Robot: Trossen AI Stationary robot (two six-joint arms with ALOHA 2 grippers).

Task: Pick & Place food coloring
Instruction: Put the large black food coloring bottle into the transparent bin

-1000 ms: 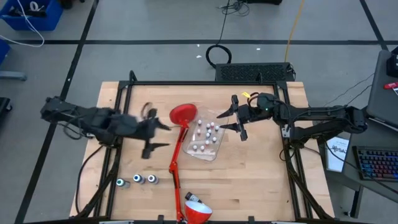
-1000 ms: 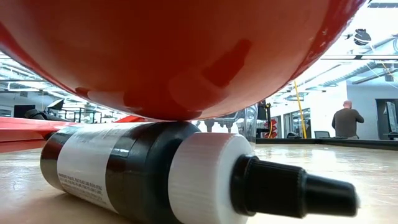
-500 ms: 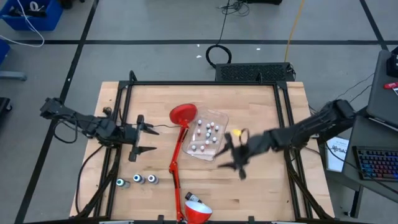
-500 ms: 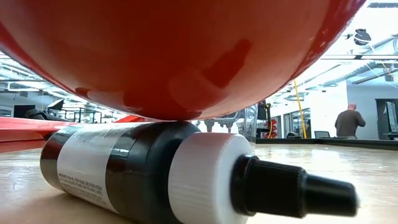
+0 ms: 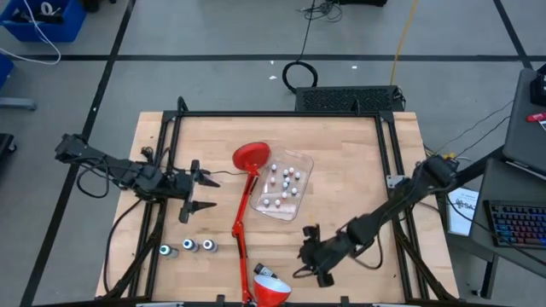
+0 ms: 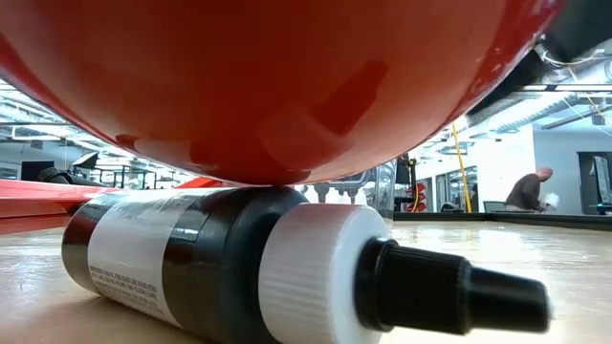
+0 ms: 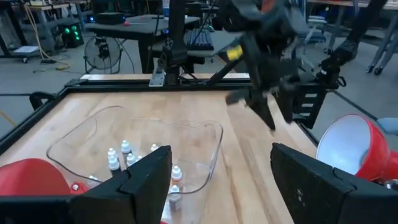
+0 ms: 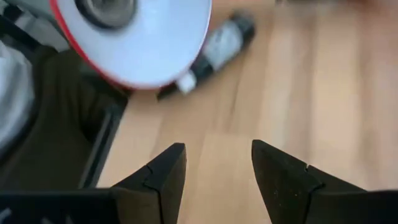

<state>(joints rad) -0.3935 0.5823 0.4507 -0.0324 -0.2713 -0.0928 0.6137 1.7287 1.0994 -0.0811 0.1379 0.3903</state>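
Several tiny white-topped food coloring bottles [image 5: 281,183] stand inside a clear tub [image 5: 300,164]; they also show in the left wrist view [image 7: 124,155]. Three larger dark bottles [image 5: 188,246] stand near the table's near-left corner. A fourth dark bottle [image 5: 263,271] lies on its side against the red lamp's head [image 5: 271,292], close up in the low view [image 6: 239,268] and seen in the right wrist view [image 8: 214,48]. My right gripper [image 5: 304,256] [image 8: 217,168] is open, just right of that bottle. My left gripper [image 5: 203,191] [image 7: 221,186] is open, left of the tub.
A red desk lamp lies across the middle: base [image 5: 251,155] beside the tub, arm [image 5: 241,222] running toward the near edge, head at the near edge [image 8: 130,37]. Bare wood lies right of the tub. A person [image 6: 531,191] stands in the room beyond.
My right gripper has swung from the tub's far-right side across the table toward the near edge, and now sits beside the lamp head and the lying bottle. My left gripper drew back a little toward the table's left edge, then held still. No bottle has moved.
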